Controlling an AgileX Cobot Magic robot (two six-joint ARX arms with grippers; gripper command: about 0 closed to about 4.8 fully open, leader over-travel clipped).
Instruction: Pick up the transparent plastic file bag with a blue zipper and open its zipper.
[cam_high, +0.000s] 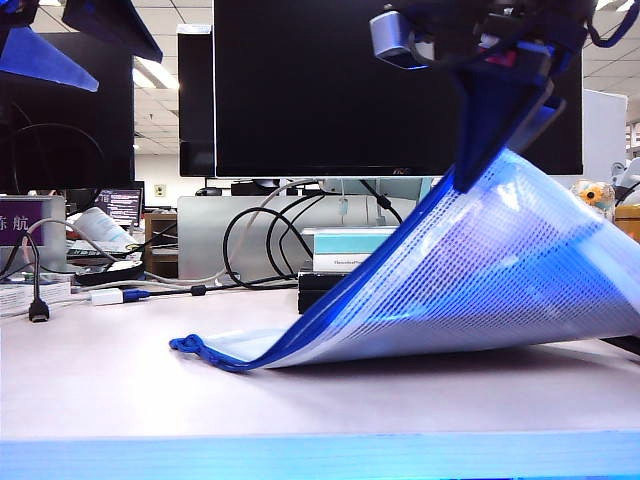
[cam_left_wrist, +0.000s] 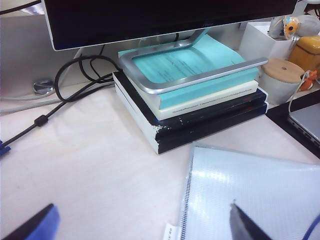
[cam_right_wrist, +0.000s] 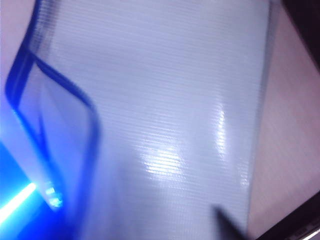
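Transparent plastic file bag (cam_high: 500, 280): seen in the exterior view raised at its upper right edge, draped down leftward to the table (cam_high: 120, 390), the lower left corner resting on the surface. Mesh grid visible across the sheet.

Zipper (cam_high: 380, 260): blue strip running along the sloping front edge; looped blue cord pull tab (cam_high: 190, 345) lying on the table at the low end.

Right gripper (cam_high: 510, 90): located at the top right of the exterior view, at the bag's raised edge; whether the jaws are clamped on the bag cannot be told, the wrist view being blurred.

Left gripper (cam_left_wrist: 140, 225): held above the table well away from the bag, jaws spread apart, nothing between them.

Monitor stand (cam_left_wrist: 190, 70): set on stacked books (cam_left_wrist: 200, 115) behind the bag.
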